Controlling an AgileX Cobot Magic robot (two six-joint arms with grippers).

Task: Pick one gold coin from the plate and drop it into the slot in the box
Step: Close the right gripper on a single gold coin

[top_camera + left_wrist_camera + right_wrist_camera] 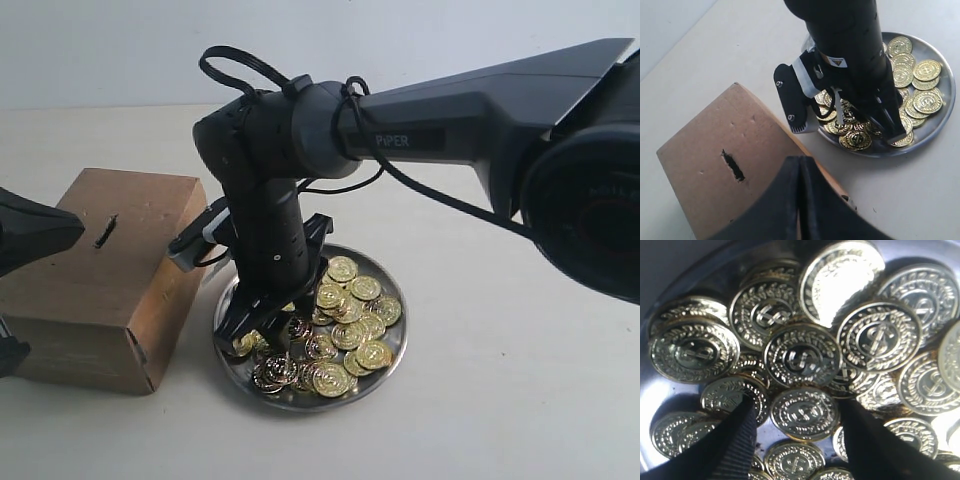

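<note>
Though shiny, embossed round coins (802, 357)

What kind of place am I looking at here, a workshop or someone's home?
Most likely a robotics lab test bench: a black robot arm reaches over a plain white table, where a plate of gold coins and a slotted cardboard box are set out as props.
</note>
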